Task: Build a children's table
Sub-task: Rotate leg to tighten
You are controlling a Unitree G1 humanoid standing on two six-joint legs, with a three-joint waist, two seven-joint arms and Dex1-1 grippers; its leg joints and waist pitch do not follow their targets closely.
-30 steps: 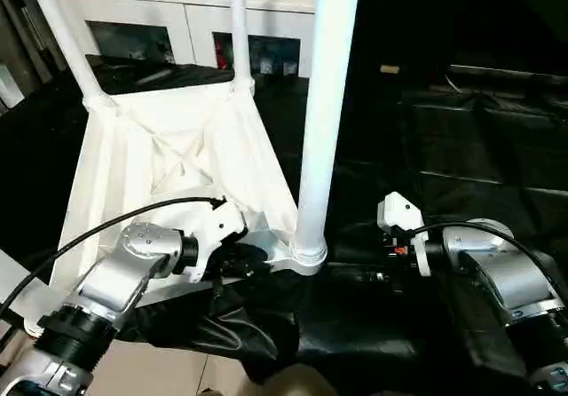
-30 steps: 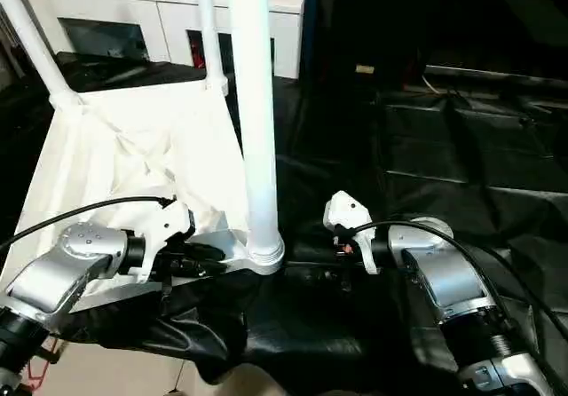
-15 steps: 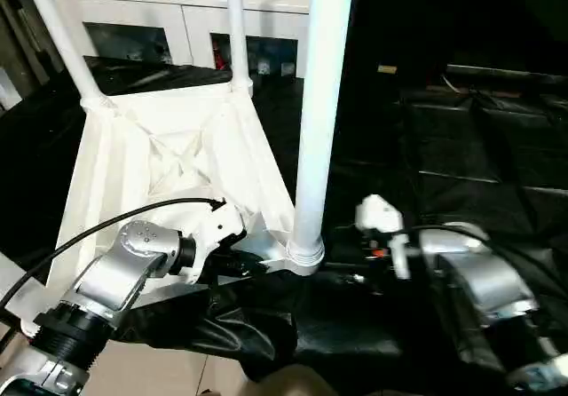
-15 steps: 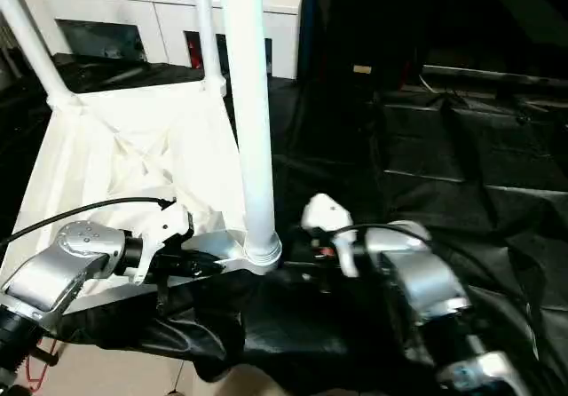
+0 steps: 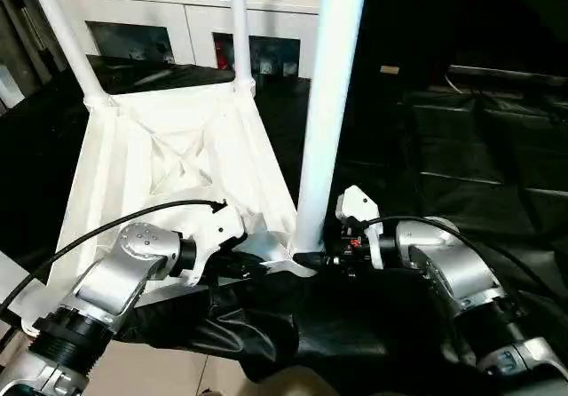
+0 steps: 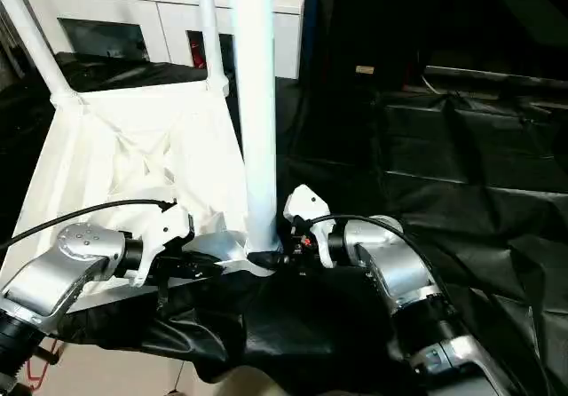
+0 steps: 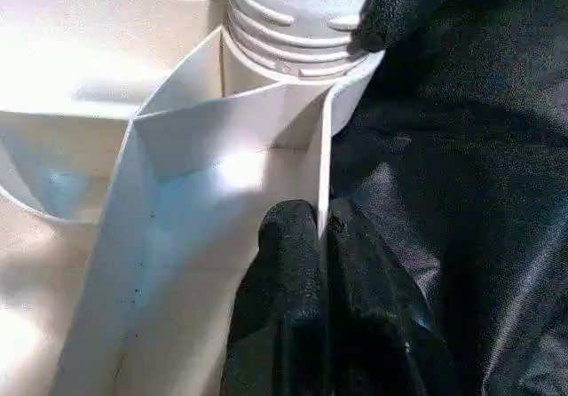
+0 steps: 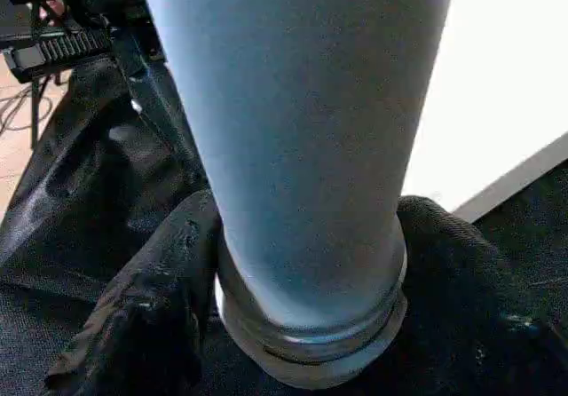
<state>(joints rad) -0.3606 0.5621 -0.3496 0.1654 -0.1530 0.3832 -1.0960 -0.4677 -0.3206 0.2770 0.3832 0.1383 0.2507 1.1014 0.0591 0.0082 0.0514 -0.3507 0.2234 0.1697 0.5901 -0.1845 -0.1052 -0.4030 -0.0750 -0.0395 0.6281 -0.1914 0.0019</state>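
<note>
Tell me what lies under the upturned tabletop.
Black sheeting spreads beneath the tabletop and bunches at its near edge. Whatever lies under that sheeting, and under the tabletop's middle, is covered.

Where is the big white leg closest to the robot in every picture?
Left eye view: the near leg stands tall, just right of the middle.
Right eye view: the leg stands tall, left of the middle.
Left wrist view: its foot sits beyond a thin wall of the tabletop.
Right wrist view: its lower shaft is seen close up.
Shared landmark: the ribbed ring at the leg's foot.
</note>
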